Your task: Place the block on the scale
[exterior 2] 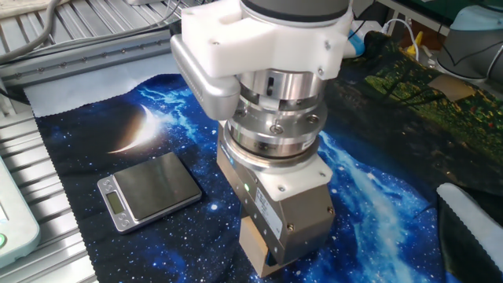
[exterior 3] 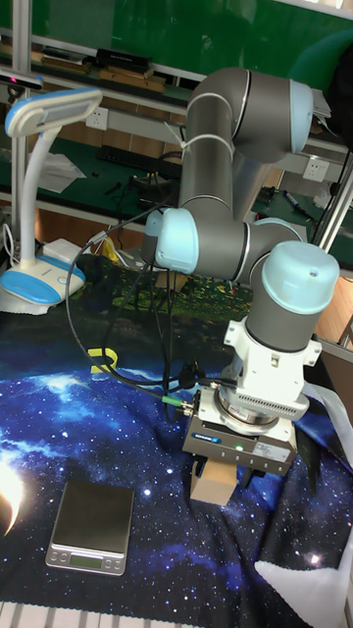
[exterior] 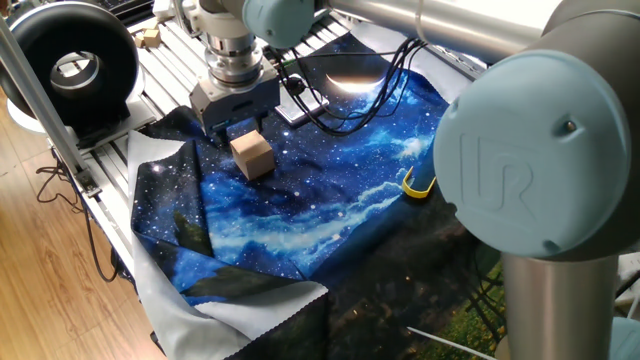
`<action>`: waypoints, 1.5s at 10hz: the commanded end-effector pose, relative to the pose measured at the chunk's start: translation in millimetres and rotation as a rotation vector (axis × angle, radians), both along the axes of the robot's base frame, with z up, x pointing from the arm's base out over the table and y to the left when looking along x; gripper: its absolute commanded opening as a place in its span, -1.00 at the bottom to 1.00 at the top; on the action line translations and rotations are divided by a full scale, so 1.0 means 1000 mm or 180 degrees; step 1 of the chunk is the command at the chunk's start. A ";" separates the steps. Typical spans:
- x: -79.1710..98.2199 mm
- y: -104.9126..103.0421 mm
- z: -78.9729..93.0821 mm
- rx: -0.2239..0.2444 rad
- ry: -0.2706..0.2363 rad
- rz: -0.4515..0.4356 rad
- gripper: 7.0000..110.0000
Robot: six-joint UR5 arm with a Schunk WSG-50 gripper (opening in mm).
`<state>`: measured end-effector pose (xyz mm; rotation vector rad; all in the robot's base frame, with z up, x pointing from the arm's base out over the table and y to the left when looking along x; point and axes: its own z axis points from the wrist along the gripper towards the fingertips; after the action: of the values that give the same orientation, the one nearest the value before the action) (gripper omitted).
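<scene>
Right now the claw (exterior: 240,128) is hanging low over the block (exterior: 252,155), its fingers standing a little over half open and gripping nothing. The block is sitting on the starry cloth (exterior: 330,210), well apart from the scale (exterior 2: 149,189), whose plate is lying bare. Doing this well probably means squaring the fingers on opposite flat faces and pinching firmly before raising. As for writing, "UR" is showing embossed on the arm's joint cap (exterior: 523,175); the claw's label is too small to read.
</scene>
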<state>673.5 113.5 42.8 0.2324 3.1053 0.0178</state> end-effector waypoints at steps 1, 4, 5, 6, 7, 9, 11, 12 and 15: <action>-0.003 -0.004 -0.001 0.0012 0.0034 0.0024 0.15; -0.006 -0.013 0.009 0.0006 0.0058 0.0078 0.57; -0.005 -0.012 0.007 0.0006 0.0043 0.0078 0.57; -0.004 -0.014 0.003 -0.0009 0.0039 0.0068 0.57; -0.003 -0.012 -0.001 -0.0004 0.0024 0.0063 0.57; -0.003 -0.007 -0.008 0.0002 0.0004 0.0034 0.57; -0.008 -0.005 -0.009 -0.0007 0.0048 -0.0005 0.57; -0.010 -0.004 -0.010 -0.0002 0.0053 -0.0010 0.57; -0.013 0.000 -0.015 0.0067 0.0054 -0.0034 0.57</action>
<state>663.2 108.9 30.2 0.2277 3.1201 0.0095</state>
